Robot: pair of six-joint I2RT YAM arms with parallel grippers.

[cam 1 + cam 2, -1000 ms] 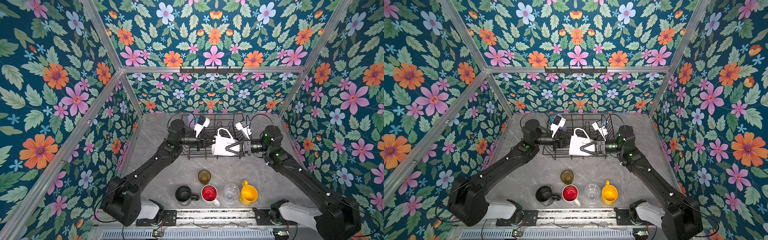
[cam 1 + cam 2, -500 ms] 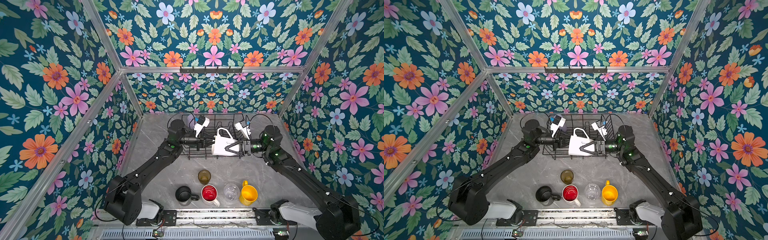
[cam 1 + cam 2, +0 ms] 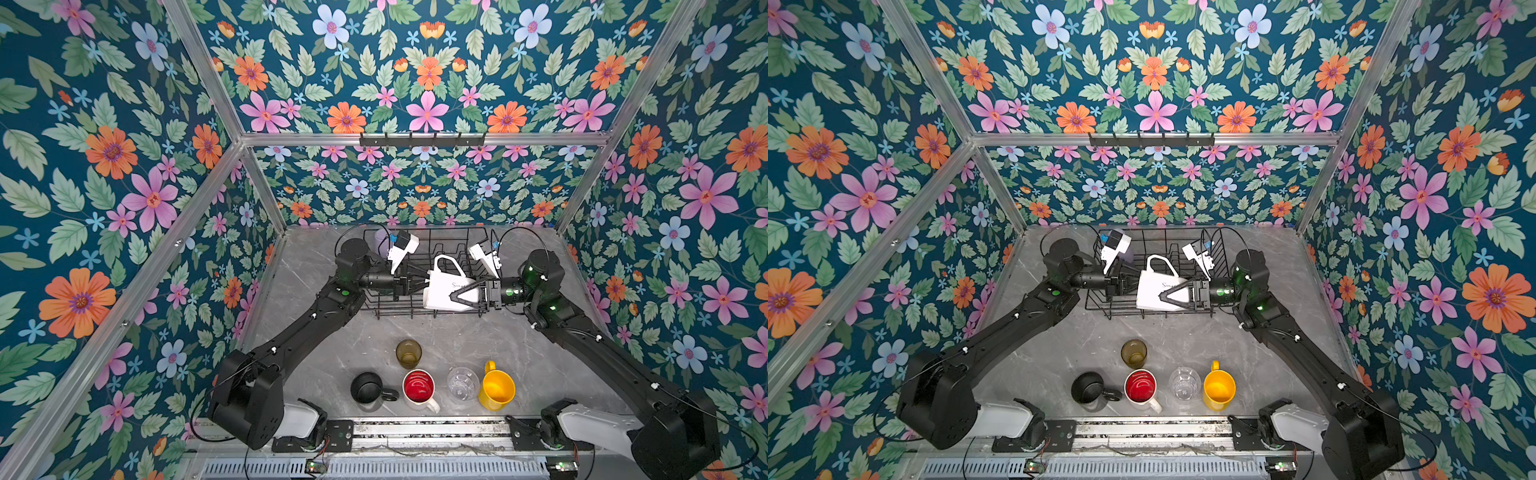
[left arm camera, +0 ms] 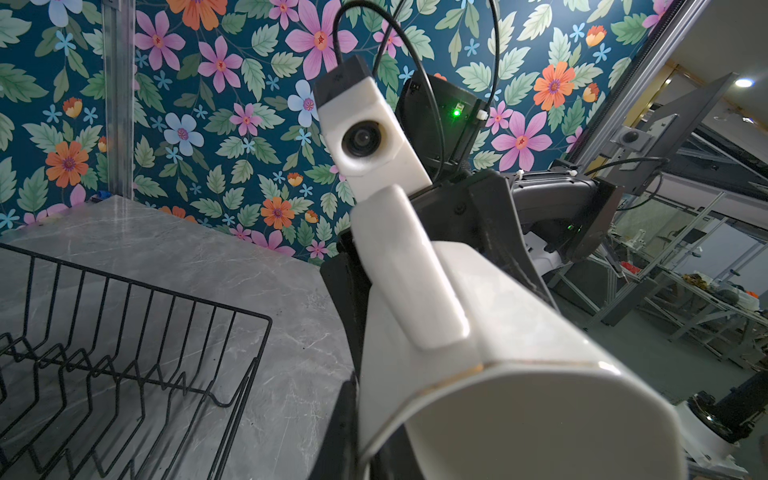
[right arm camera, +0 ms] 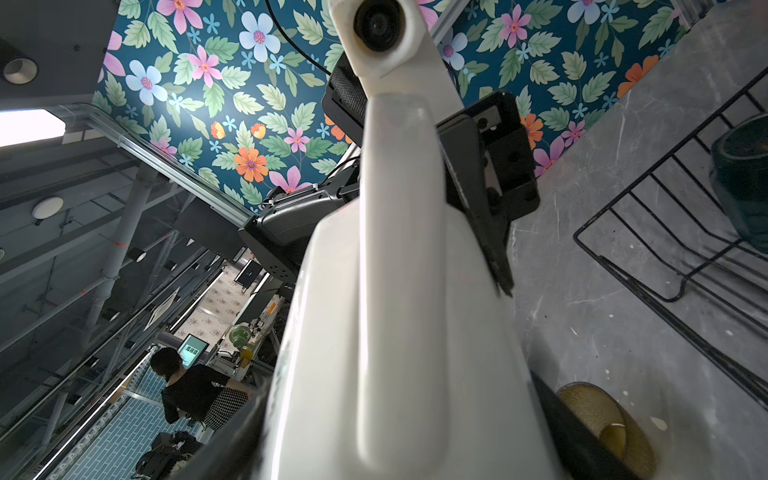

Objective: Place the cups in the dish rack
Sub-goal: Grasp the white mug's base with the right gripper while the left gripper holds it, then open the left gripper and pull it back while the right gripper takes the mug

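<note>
Apparent handover over the black wire dish rack [image 4: 166, 291]: left gripper [image 3: 424, 281] pinched shut on the cream-white ceramic mug's [image 3: 436, 300] rim, right gripper [image 3: 455, 297] clasping wide around its body.

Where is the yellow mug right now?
In both top views the yellow mug stands near the front edge of the table, at the right end of the front row, just right of the clear glass.
</note>
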